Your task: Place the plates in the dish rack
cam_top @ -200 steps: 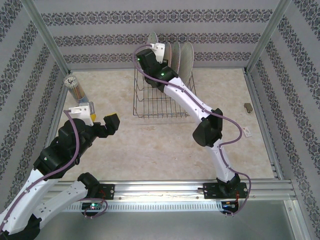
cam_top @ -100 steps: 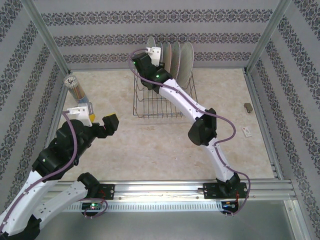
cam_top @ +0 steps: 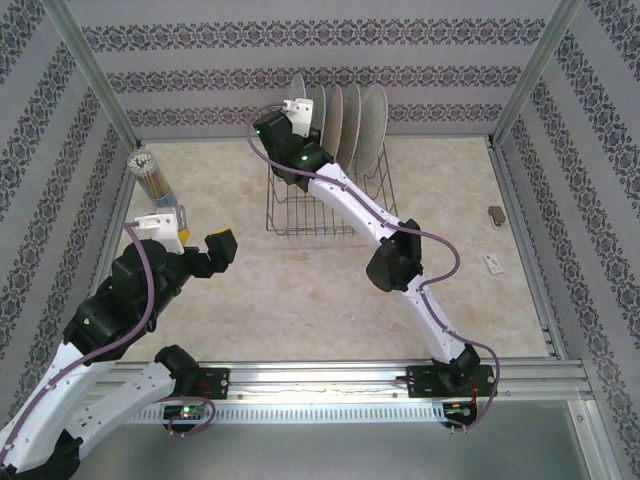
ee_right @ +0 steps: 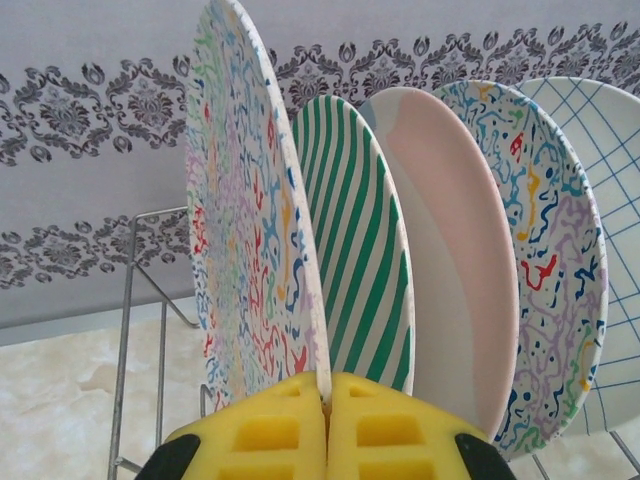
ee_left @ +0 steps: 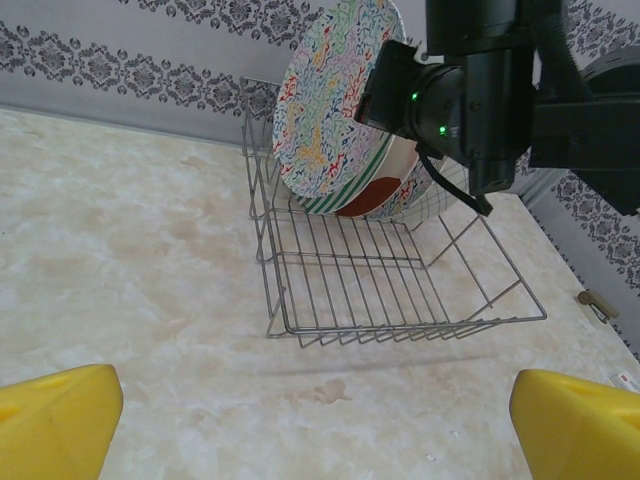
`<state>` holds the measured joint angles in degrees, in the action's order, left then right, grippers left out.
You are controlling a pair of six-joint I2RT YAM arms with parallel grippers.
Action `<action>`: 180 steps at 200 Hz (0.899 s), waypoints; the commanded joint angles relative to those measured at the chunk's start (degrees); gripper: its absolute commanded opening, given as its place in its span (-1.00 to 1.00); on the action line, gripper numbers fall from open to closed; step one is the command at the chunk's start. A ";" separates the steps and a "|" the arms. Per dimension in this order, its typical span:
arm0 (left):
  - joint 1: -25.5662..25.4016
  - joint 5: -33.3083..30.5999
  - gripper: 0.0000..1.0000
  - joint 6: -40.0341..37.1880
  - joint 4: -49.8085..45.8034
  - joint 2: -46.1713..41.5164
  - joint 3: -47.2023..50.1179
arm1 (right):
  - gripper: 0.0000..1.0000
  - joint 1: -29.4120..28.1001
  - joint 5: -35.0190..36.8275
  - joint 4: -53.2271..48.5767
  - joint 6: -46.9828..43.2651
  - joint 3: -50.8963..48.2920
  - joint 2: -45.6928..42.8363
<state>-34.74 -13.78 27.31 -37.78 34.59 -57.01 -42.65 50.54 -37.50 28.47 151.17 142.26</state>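
Observation:
Several plates stand on edge at the back of the wire dish rack [cam_top: 318,208]. My right gripper [ee_right: 325,388] is shut on the lower rim of the leftmost one, a multicolour floral plate [ee_right: 245,230], held upright. To its right come a green-white striped plate [ee_right: 365,270], a cream and pink one [ee_right: 455,260], a second floral plate [ee_right: 545,260] and a pale checked plate [ee_right: 610,150]. From above, the right gripper [cam_top: 297,104] sits at the rack's back left corner. My left gripper [cam_top: 200,240] hangs open over bare table, left of the rack [ee_left: 390,290], with nothing between its yellow fingers [ee_left: 55,415].
A cup of pencils [cam_top: 152,172] stands by the left wall. Two small items [cam_top: 495,213] [cam_top: 494,264] lie near the right edge. Patterned walls and metal posts enclose the table. The right arm [ee_left: 480,90] reaches over the rack's right side.
The right arm has shifted left along the back of the rack with the floral plate in its grip. The left arm has stayed still and open.

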 commanded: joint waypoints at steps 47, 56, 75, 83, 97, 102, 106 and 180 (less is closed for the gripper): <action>0.90 0.31 0.99 -2.63 -2.10 -1.02 -1.15 | -1.00 -0.76 6.15 2.95 -0.96 3.07 2.06; 0.88 0.33 0.99 -2.84 -2.12 -0.94 -1.18 | -1.00 -0.77 6.33 2.95 -0.96 3.05 1.98; 0.90 0.46 0.99 -3.13 -1.95 -0.75 -1.18 | -1.00 -0.94 6.84 3.36 -1.27 2.83 1.56; 0.90 0.52 0.99 -3.22 -1.99 -0.66 -1.18 | -1.00 -1.13 7.03 3.60 -1.54 2.81 1.32; 0.88 0.55 0.99 -3.23 -1.99 -0.57 -1.21 | -1.00 -1.36 7.75 4.72 -2.61 2.72 0.93; 0.90 0.60 0.99 -3.21 -2.01 -0.57 -1.10 | -1.00 -1.44 7.86 5.16 -3.12 2.72 0.77; 0.90 0.54 0.99 -3.10 -1.97 -0.65 -1.15 | -1.00 -1.47 8.06 5.39 -3.35 2.72 0.68; 0.90 0.75 0.99 -2.66 -2.31 -1.37 -0.95 | -1.00 -1.47 8.65 6.82 -5.07 2.64 0.30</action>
<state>-34.74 -13.56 25.67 -38.41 34.02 -57.01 -43.77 55.88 -34.00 23.75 152.00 143.52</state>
